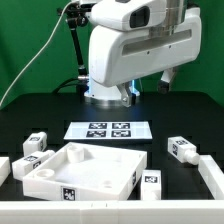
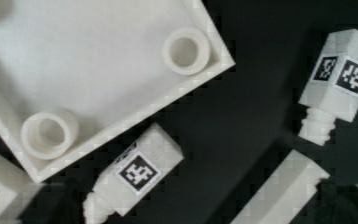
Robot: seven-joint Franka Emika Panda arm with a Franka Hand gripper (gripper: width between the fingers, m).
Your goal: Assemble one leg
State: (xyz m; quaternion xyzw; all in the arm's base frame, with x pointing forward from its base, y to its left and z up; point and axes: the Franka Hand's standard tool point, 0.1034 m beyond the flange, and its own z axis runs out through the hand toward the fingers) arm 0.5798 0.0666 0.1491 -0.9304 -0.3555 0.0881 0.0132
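The white arm stands over the back of the black worktop. The pincer shows under the arm's end, raised well above the parts. Its fingers are apart.

The legs lie loose on the worktop around the big white square panel. In the exterior view, 1 leg lies just beside the panel's far corner on the exterior view's left. A 2nd leg sits near the panel's front corner on the exterior view's right. A 3rd leg lies farther out on that side, apart from the panel. The marker board lies flat behind the panel, between it and the arm's base.

The wrist view looks down on a corner of the panel, which has 2 round sockets near its rim. One leg, tag facing up, lies just beside the panel's edge. Another tagged leg lies well apart from the panel on the dark worktop.
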